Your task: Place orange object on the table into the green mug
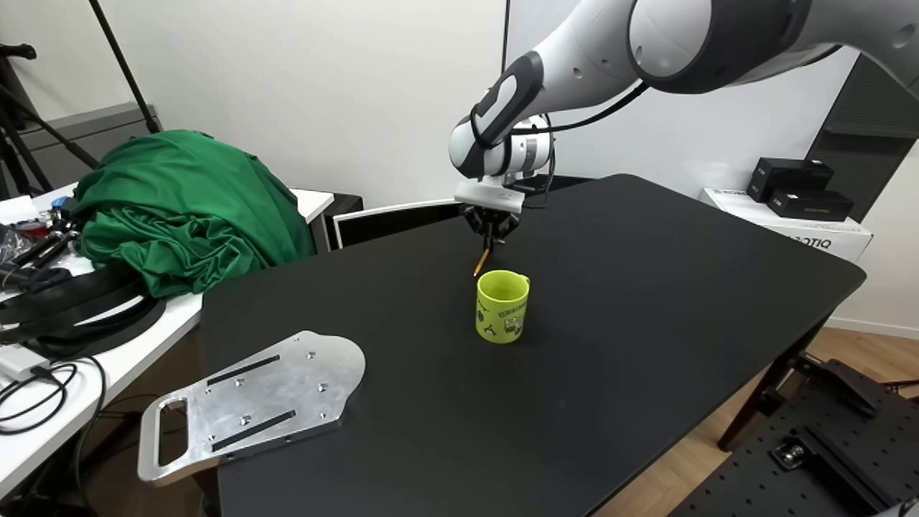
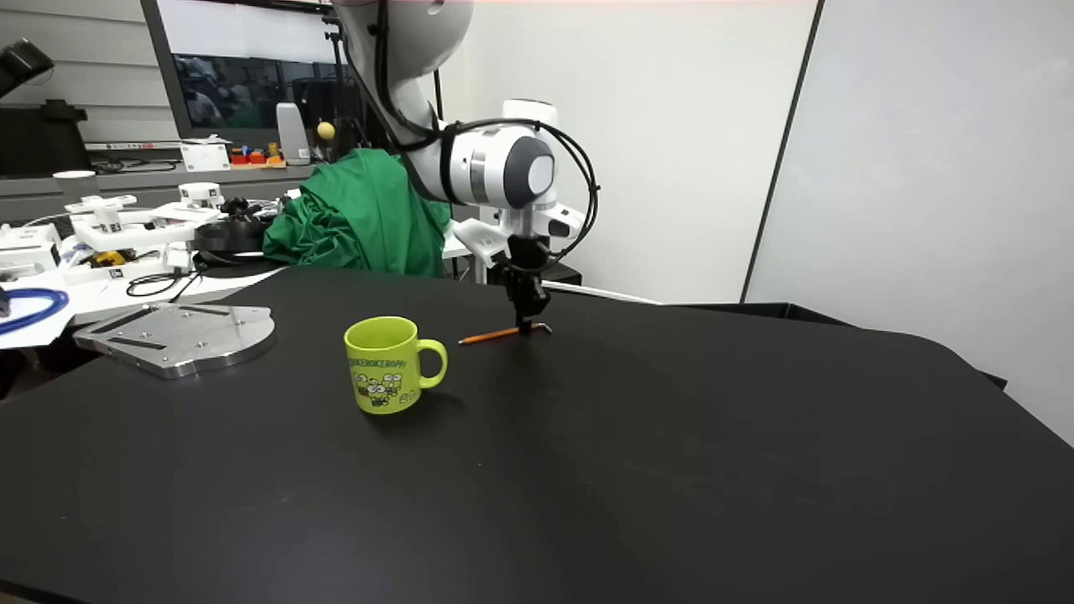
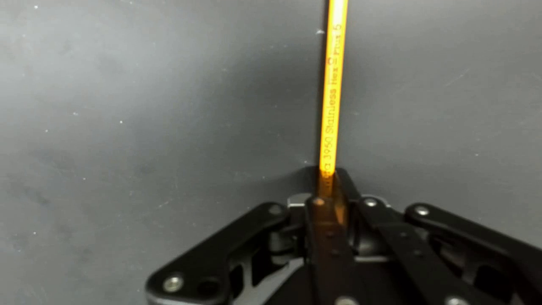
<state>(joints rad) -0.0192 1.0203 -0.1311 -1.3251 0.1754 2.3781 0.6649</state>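
Note:
The orange object (image 1: pixel 482 263) is a thin orange stick with a bent metal end; it also shows in an exterior view (image 2: pixel 491 335) and in the wrist view (image 3: pixel 332 97). My gripper (image 1: pixel 489 244), also in an exterior view (image 2: pixel 525 325), points down and is shut on it. In the wrist view the fingertips (image 3: pixel 328 176) close around the stick, hiding its near part. The stick lies at or just above the table; I cannot tell which. The green mug (image 1: pixel 500 319) stands upright a short way from the gripper, its handle showing in an exterior view (image 2: pixel 382 369).
The black table (image 1: pixel 646 345) carries a silver metal plate (image 1: pixel 287 388) at one edge, also in an exterior view (image 2: pixel 180 335). A heap of green cloth (image 1: pixel 187 201) lies on a cluttered white side table. A white box (image 1: pixel 782 222) stands beyond another edge.

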